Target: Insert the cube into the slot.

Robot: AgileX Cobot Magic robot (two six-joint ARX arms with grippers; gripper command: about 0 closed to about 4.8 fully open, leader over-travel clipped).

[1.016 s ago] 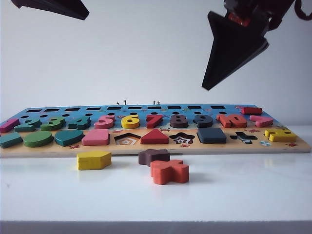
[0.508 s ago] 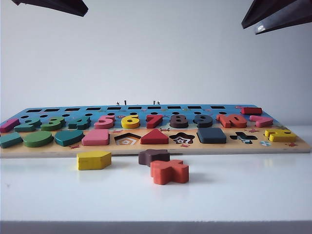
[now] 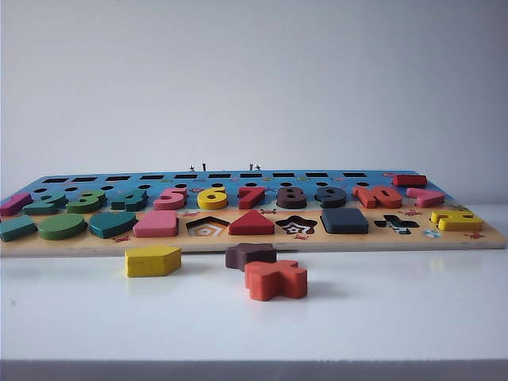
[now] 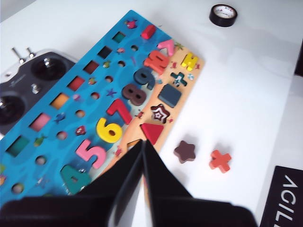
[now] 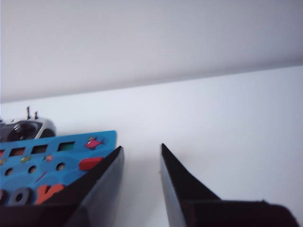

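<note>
The cube (image 3: 344, 220), a flat slate-blue square block, lies flat in the slot in the puzzle board's (image 3: 79, 244) front row, between the star recess and the cross recess. It fills the slot, so the slot's floor is hidden. The left wrist view shows the cube (image 4: 169, 95) in the same place. My left gripper (image 4: 143, 142) hangs above the board's front edge near the red triangle, shut with nothing in it. My right gripper (image 5: 141, 147) is open and empty, up over the table beyond the board's far right corner. Neither gripper shows in the exterior view.
In front of the board lie a yellow pentagon block (image 3: 152, 260), a dark brown star block (image 3: 249, 255) and an orange cross block (image 3: 276, 279). A grey remote controller (image 4: 28, 85) sits behind the board. A black tape roll (image 4: 223, 14) lies off past the board's right end.
The right gripper has risen up and to the right, out of the exterior view, and its jaws have parted. The left gripper has also left that view's top. The cube stays in the board.
</note>
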